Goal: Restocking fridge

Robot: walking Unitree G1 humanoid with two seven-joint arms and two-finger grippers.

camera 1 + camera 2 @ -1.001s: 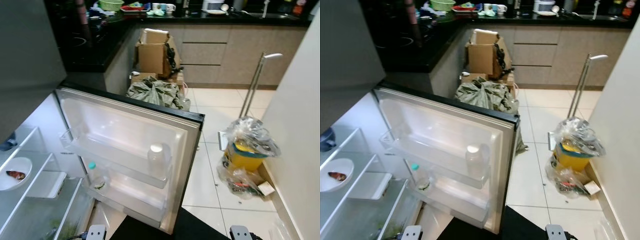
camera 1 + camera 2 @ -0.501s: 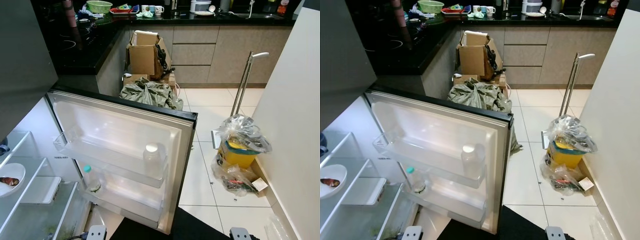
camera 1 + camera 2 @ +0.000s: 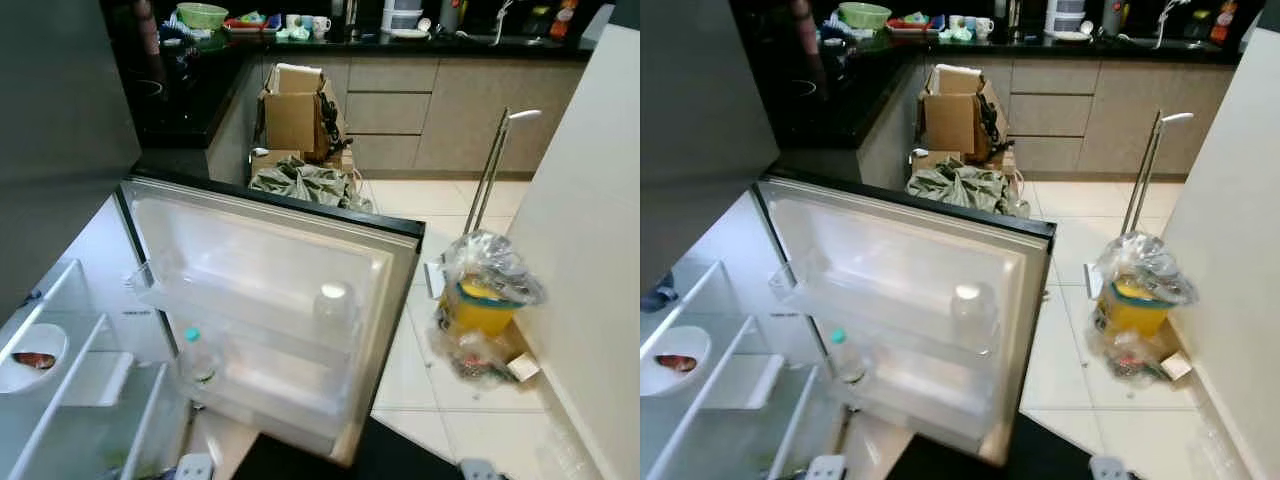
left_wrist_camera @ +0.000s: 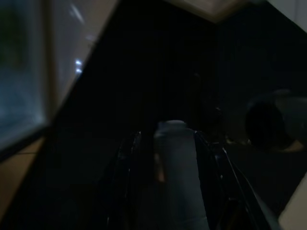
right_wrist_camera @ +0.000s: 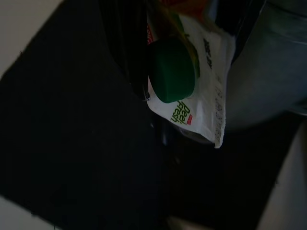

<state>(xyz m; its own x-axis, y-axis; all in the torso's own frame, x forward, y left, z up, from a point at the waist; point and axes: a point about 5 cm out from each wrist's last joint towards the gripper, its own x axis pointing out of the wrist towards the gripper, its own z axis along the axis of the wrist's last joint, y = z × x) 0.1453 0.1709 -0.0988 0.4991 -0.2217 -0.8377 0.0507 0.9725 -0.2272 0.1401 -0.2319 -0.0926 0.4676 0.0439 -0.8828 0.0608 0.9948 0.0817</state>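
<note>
- Two loads in hand: left gripper (image 4: 165, 143) with black fingers (image 4: 127, 158) closed around a pale grey cylindrical bottle (image 4: 175, 172), its rounded cap end poking out past the fingertips in a very dark wrist view.
- Right gripper (image 5: 184, 62) with fingers (image 5: 127, 43) clamped on a white carton with a round green screw cap (image 5: 172, 69), green "Fresh" lettering on the panel just beyond the cap.
- Ahead of both sets of fingers, an open white refrigerator door (image 3: 270, 300), inner side up, with clear plastic door racks.
- In the upper rack, a translucent white-capped jar (image 3: 333, 308); in the lower rack, a small clear bottle with a teal cap (image 3: 196, 355).
- Off to the left side, glass fridge shelves (image 3: 75, 360) carrying a white bowl with something red in it (image 3: 30, 357).
- Beyond the door, a crumpled green-grey bag (image 3: 305, 183) on the tiled floor, and behind it an open brown cardboard box (image 3: 293, 108) against the cabinets.
- To the right side, a yellow bucket wrapped in clear plastic (image 3: 480, 300) next to the white wall.
- Farther back, a dark kitchen bench (image 3: 400, 40) with a green bowl (image 3: 201, 14) and cups.
</note>
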